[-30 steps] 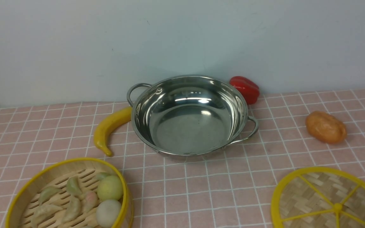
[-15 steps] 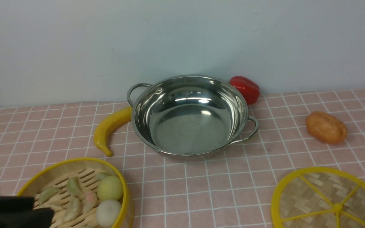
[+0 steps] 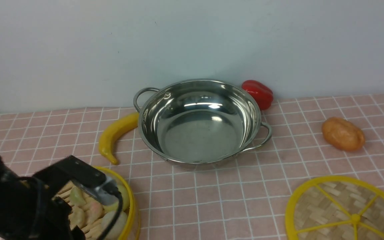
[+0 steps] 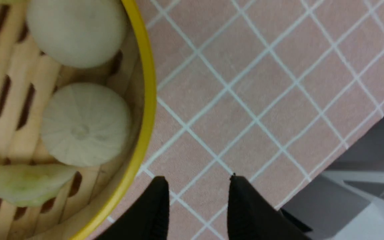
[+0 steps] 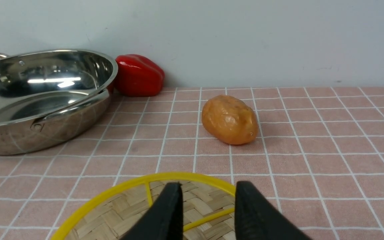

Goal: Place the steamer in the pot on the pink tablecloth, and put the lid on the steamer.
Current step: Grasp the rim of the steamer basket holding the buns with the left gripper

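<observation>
Our L jaws (image 4: pixel 198 196), parted w/ nothing between, hover nr the steamer (image 3: pixel 130 206); our R jaws (image 5: pixel 208 200), also apart & unladen, face the lid (image 5: pixel 125 206). Pot (image 3: pixel 200 133) sits empty.

Nearest your black left end effector (image 4: pixel 198 206), you have the round bamboo steamer with bright yellow rims (image 4: pixel 150 83): pale tan slats striped by dark slots, whitish and pale green buns, light green and cream dumplings, one tinged pink. Under it you see the dusty pink tablecloth (image 3: pixel 185 196), crossed by thin white lines into small squares. Beyond that end effector, you get the plain yellow toy banana (image 3: pixel 113 133) and the mirror-silver steel pot (image 3: pixel 198 160), streaked with white highlights. Before your black right end effector (image 5: pixel 208 206) lies the flat woven-bamboo lid (image 3: pixel 340 206), its beige-and-brown weave crossed by yellow spokes inside a yellow rim. Farther out, you have a glossy red pepper (image 3: pixel 258 94) and an orange-brown lumpy item (image 3: pixel 343 134).
</observation>
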Available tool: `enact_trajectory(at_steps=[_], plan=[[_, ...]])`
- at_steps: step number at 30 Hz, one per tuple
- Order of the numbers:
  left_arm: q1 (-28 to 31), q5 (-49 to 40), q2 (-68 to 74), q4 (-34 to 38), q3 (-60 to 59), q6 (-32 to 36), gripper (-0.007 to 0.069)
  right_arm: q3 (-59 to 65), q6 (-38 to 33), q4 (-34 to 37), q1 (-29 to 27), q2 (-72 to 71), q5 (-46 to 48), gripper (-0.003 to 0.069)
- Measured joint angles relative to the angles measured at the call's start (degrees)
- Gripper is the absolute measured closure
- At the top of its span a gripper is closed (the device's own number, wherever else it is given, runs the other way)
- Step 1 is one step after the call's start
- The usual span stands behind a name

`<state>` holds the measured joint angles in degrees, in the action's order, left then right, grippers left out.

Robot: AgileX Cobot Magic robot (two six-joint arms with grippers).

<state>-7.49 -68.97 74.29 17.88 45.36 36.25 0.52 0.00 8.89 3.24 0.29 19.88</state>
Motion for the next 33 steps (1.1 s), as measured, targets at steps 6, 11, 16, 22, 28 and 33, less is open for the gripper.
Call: enact_trajectory(at_steps=[6,11,16,22,28,33], plan=[[-8.18,8.49,5.89,-1.59,0.0,-7.33,0.0333,0.0,0.0,0.0,0.0,0.0,0.0,0.0416],[-12.05,15.44,7.96,-2.53,0.02,-10.2,0.0297,0.0,0.0,0.0,0.0,0.0,0.0,0.0416],[-12.91,18.95,11.3,-5.25,0.16,-13.32,0.0288,0.0,0.0,0.0,0.0,0.0,0.0,0.0416],[-12.91,20.84,13.09,-7.94,0.09,-15.74,0.0288,0.0,0.0,0.0,0.0,0.0,0.0,0.0416],[-12.91,21.28,13.19,-9.02,0.09,-20.88,0.0288,0.0,0.0,0.0,0.0,0.0,0.0,0.0416],[-12.91,20.06,16.18,-9.09,0.09,-21.94,0.0292,0.0,0.0,0.0,0.0,0.0,0.0,0.0416]])
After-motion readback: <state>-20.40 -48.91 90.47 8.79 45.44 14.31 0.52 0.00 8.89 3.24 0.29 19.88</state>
